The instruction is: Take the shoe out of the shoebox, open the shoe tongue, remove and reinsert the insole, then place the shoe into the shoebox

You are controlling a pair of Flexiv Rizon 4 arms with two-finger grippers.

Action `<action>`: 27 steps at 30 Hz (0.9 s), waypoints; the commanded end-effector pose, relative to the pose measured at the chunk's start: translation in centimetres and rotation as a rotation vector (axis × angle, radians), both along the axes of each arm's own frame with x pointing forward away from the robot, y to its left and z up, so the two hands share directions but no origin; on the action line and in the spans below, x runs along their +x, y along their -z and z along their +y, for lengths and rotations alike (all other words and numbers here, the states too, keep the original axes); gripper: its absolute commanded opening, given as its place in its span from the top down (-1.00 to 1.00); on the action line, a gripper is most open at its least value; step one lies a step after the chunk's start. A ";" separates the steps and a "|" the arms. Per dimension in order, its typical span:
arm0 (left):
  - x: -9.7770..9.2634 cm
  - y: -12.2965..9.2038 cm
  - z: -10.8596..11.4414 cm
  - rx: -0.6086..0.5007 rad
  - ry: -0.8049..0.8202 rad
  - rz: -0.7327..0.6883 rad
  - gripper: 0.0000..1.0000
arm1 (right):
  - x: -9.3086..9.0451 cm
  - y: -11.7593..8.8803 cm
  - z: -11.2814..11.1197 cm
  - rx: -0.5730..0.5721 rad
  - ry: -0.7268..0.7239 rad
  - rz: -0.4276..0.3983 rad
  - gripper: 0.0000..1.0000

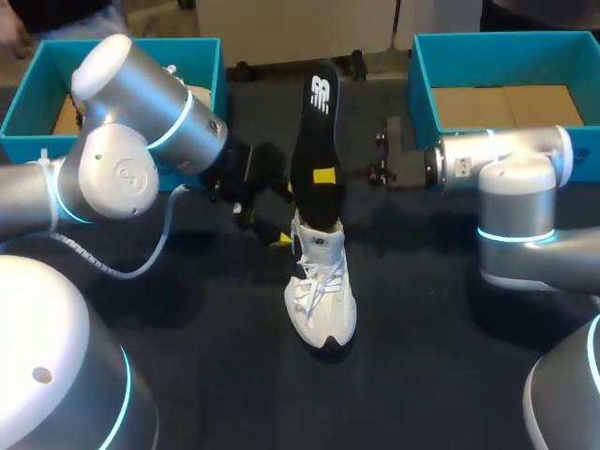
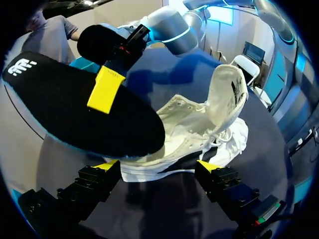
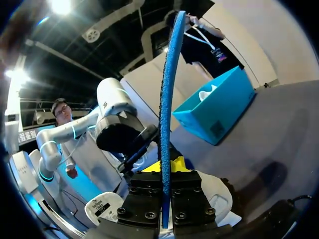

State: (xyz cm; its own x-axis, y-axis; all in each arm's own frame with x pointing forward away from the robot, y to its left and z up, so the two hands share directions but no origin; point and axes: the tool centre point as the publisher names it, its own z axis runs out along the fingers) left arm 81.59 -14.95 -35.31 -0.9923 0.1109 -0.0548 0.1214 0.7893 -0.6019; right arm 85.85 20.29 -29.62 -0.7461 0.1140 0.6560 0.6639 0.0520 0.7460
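Rising from the shoe (image 1: pixel 323 300), the insole (image 1: pixel 317 150) stands between 2 teal shoeboxes (image 1: pixel 420 89).

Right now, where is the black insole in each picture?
Head view: the insole stands upright over the white shoe at mid-table, pinched by the right claw.
Left wrist view: the insole lies ahead of the left claw, above the shoe.
Right wrist view: seen edge-on, a thin blue strip rising between the right claw's fingers.
Shared landmark: the white shoe, below the insole in every view.
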 end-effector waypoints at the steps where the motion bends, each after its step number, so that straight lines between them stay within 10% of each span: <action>1: -0.1 -0.2 -0.1 0.009 -0.001 -0.003 -1.00 | 0.0 0.6 0.5 0.008 0.004 -0.002 1.00; 27: 0.5 0.7 0.6 0.078 -0.050 0.009 -1.00 | -1.3 2.8 -0.1 -0.015 -0.016 0.000 1.00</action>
State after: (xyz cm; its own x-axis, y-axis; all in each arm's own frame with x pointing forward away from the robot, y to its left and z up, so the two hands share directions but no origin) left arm 82.07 -14.35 -35.97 -0.9971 0.0643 -0.0396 0.0755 0.8375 -0.5412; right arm 84.76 20.06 -32.28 -0.7497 0.1083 0.6529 0.6607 0.0654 0.7478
